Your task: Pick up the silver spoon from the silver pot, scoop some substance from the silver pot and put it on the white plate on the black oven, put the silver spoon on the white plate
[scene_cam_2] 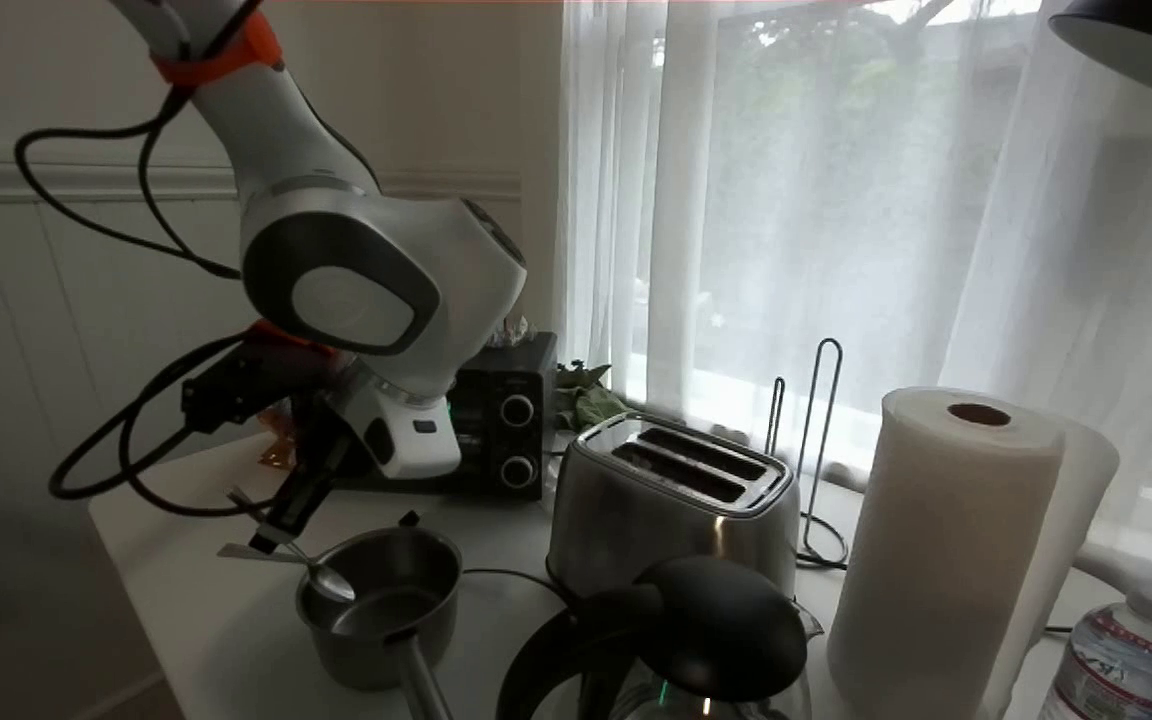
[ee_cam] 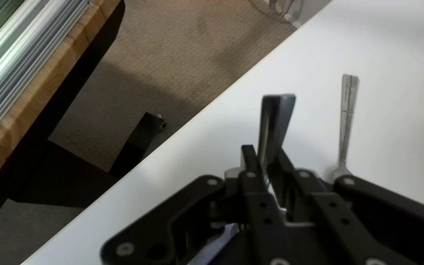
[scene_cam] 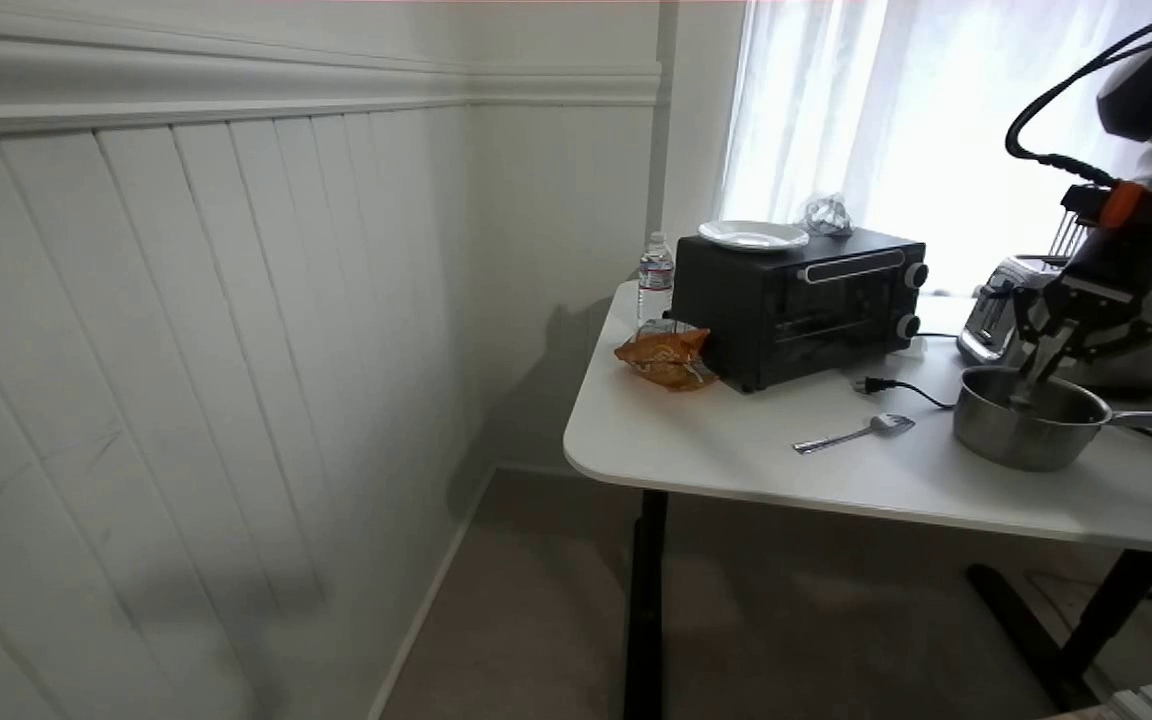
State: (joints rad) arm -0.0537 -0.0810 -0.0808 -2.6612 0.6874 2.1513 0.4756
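Presently claw (ee_cam: 267,158) pinching one spoon (scene_cam_2: 332,584) at mouth of one pot (scene_cam: 1016,442); one plate (scene_cam: 754,236) atop one oven (scene_cam: 801,310).

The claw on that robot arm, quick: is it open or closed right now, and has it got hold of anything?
Claw: closed, holding the silver spoon by its handle.

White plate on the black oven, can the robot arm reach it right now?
Probably yes. The white plate lies uncovered on the black oven and looks open from above. But the hand, gripping the silver spoon low at the silver pot, would likely need to rise first.
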